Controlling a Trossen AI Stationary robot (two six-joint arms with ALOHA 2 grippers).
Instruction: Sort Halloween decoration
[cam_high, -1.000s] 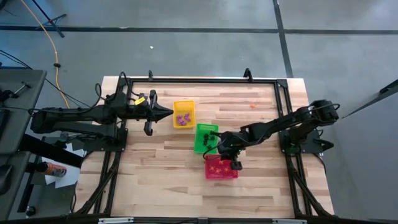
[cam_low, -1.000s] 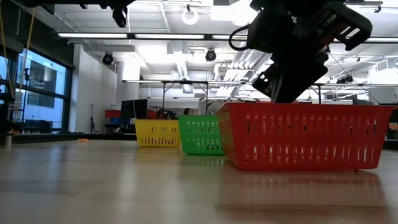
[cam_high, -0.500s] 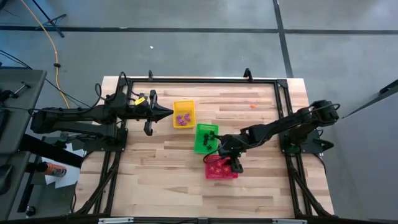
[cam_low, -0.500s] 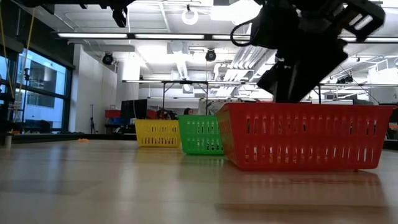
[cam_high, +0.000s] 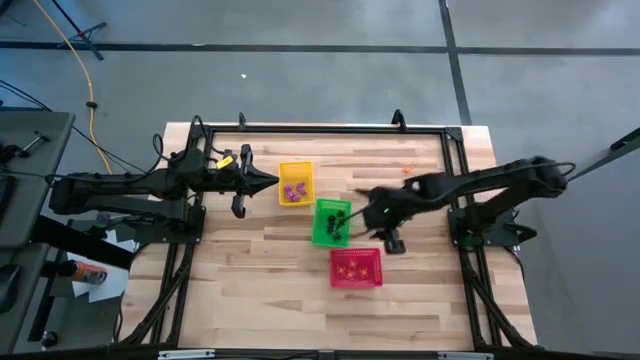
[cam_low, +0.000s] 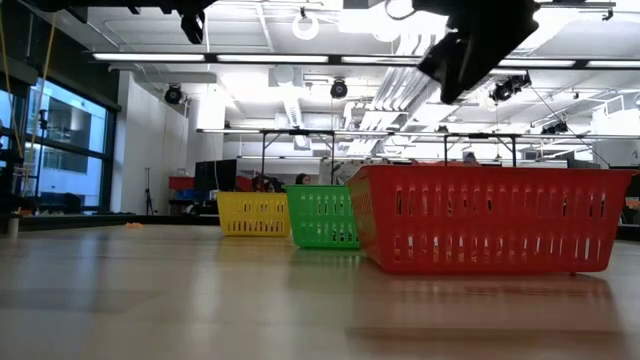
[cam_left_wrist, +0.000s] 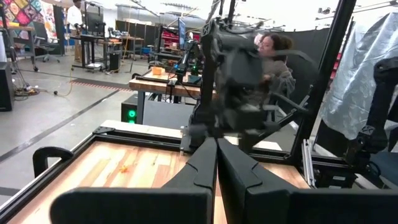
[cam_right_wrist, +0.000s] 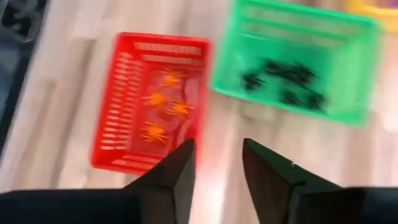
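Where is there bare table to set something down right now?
The front strip of the table, ahead of the red basket, is bare, but a small orange thing lies toward the far right behind the right gripper. The middle is crowded: the yellow basket, green basket and red basket run diagonally, with the left gripper beside the yellow one.

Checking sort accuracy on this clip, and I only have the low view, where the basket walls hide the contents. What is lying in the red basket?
Observer: The red basket holds four orange trinkets; the right wrist view looks down into it.
Operator: And the green one next to it?
Observer: The green basket holds only black trinkets.
Operator: Is the right arm carrying anything?
Observer: No. The right gripper hangs above the table by those two baskets, its jaws open and empty.
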